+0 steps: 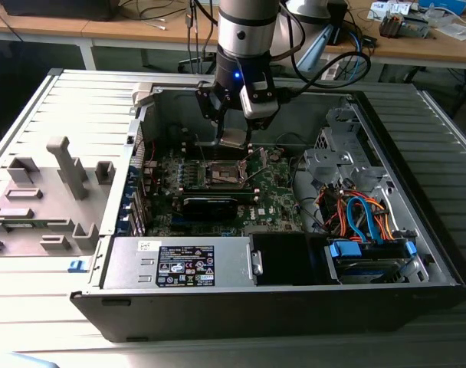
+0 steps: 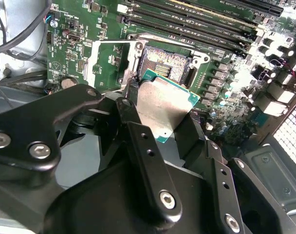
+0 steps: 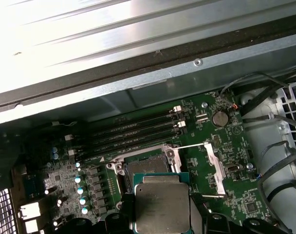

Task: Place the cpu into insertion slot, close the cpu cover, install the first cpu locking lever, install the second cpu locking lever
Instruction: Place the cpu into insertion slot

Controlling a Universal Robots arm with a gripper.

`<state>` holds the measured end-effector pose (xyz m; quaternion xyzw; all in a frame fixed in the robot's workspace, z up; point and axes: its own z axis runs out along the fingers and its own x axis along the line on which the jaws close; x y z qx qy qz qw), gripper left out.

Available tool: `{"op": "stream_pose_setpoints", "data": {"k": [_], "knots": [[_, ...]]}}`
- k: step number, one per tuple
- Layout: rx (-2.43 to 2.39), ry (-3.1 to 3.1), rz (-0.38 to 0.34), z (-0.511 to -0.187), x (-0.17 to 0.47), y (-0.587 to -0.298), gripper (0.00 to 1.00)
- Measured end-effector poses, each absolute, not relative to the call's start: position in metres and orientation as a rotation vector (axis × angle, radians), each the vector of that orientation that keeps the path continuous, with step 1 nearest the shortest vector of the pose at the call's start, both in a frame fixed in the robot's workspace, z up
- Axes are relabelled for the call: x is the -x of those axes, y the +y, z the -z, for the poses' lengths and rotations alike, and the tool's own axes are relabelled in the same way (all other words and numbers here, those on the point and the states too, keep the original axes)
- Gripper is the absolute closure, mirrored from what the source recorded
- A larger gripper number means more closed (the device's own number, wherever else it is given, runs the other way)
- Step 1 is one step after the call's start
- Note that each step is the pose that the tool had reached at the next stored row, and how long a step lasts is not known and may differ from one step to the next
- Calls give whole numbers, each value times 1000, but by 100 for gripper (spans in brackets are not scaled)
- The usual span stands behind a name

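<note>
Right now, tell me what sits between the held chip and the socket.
Nothing. In the exterior view the chip hangs over the open socket with a bare gap between them; the second wrist view shows no obstacle there either.

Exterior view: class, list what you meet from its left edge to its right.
Grey moulded plastic fixture → flat silver-grey square cpu in the black gripper → blue and orange cable bundle.

cpu: silver-grey top, green edge, clamped in the gripper, black fingers on 2 sides
insertion slot: uncovered, near edge hidden by the cpu
cpu cover: swung open, beside the slot
memory slots: 4, side by side
coin cell: near the memory slots' ends
</note>
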<state>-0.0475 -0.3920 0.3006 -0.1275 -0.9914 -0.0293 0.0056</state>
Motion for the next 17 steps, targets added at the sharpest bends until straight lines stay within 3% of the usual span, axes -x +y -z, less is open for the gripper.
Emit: {"op": "stream_pose_setpoints", "data": {"k": [17], "knots": [[429, -3100, 92, -300, 47, -392, 45]]}}
